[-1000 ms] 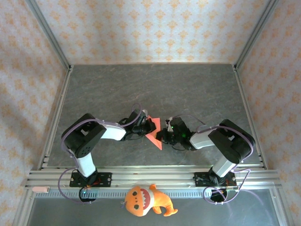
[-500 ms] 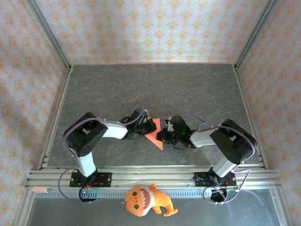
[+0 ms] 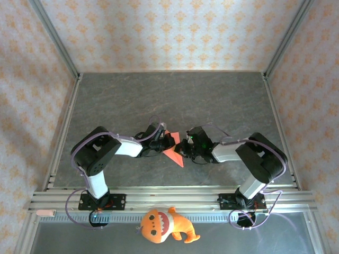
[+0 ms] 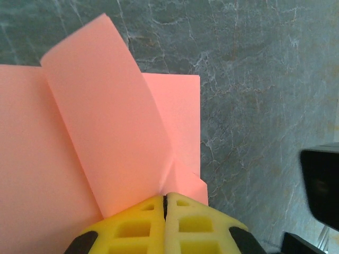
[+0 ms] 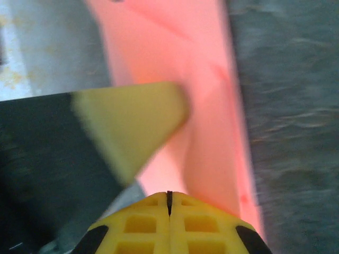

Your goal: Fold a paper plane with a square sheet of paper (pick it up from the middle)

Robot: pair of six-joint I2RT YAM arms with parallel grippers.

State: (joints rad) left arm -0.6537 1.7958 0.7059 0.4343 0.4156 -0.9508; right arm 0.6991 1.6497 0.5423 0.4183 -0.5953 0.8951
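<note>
I see the square sheet of paper (image 3: 174, 153), partly folded with one flap curling up, at mid-counter (image 3: 159, 100) between the two arms. My left fingers (image 4: 137, 225) are clenched on its edge. My right fingers (image 5: 143, 225) are pressed together beside it, and blur hides whether they pinch it.

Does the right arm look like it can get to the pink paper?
Probably yes. The right gripper sits right at the pink paper, nothing between them; the left gripper pinches its other side.
</note>
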